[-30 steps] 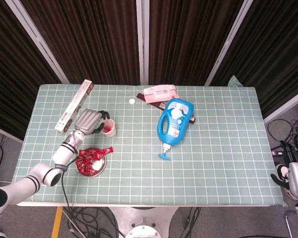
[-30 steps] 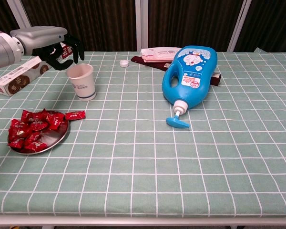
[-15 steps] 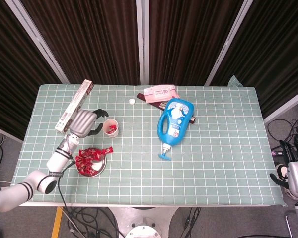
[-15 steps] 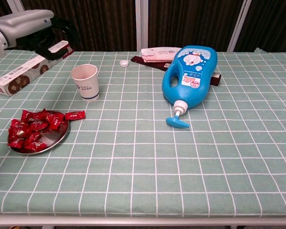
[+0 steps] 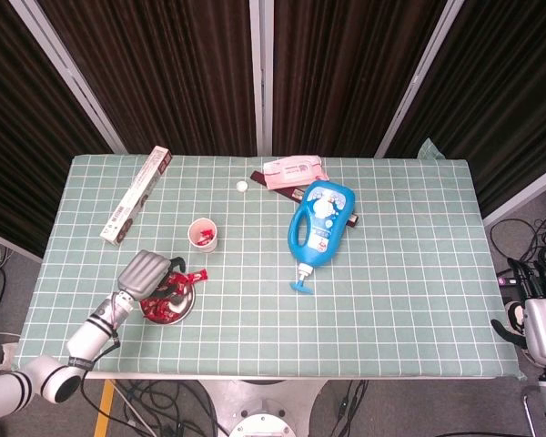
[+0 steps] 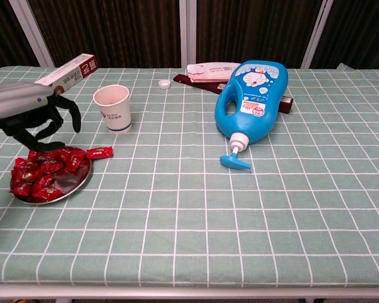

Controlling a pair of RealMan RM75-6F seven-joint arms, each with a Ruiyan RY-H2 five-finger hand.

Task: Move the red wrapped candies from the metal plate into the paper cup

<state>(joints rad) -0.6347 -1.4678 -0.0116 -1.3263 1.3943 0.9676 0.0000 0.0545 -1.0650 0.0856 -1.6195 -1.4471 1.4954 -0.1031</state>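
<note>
The red wrapped candies (image 6: pixel 43 172) lie heaped on the metal plate (image 6: pixel 69 189), a shallow silver dish near the front left corner of the table (image 6: pixel 240 208). Their wrappers are shiny red foil with flat ends and small white markings. One stray candy (image 6: pixel 99 152) lies on the green checked cloth just beside the plate's right rim. The paper cup (image 6: pixel 112 108) stands upright behind the plate, white with a blue print, and the head view shows something red inside it (image 5: pixel 203 240).

The left hand (image 6: pixel 41 120) hovers over the back edge of the plate with its dark fingers (image 6: pixel 70 112) spread and curved downward; it holds nothing. The right hand (image 5: pixel 539 320) shows only at the far right edge of the head view, off the table, and whether it is open or closed cannot be made out.

A blue bottle (image 6: pixel 252 98) with a pump nozzle lies on its side near the middle of the table. A long box (image 6: pixel 68 70) lies at the back left, a pink packet (image 6: pixel 210 71) at the back, and a small white cap (image 6: pixel 165 83) near it.
</note>
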